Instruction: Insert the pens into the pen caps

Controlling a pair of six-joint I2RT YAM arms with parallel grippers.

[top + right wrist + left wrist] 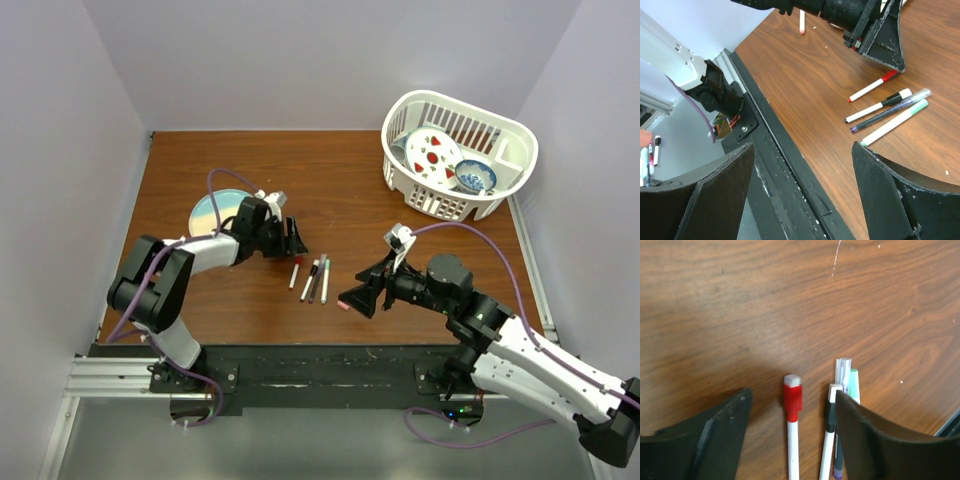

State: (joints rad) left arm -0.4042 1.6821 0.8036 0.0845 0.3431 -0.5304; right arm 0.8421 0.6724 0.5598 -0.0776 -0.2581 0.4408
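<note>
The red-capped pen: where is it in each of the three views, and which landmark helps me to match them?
Top external: the red-capped pen lies mid-table, leftmost of the pen row.
Left wrist: pen at bottom centre, between the open fingers of the left tool.
Right wrist: pen at upper right, slanted, just below the left tool.
Shared landmark: the black-capped pen, its direct neighbour in every view.

Blk/wht arms [205, 255], purple cables [209, 190]

The left gripper [296, 243] angles downward, its jaws parted. The right gripper [358, 300] faces it from opposite, its jaws spread wide.
</note>
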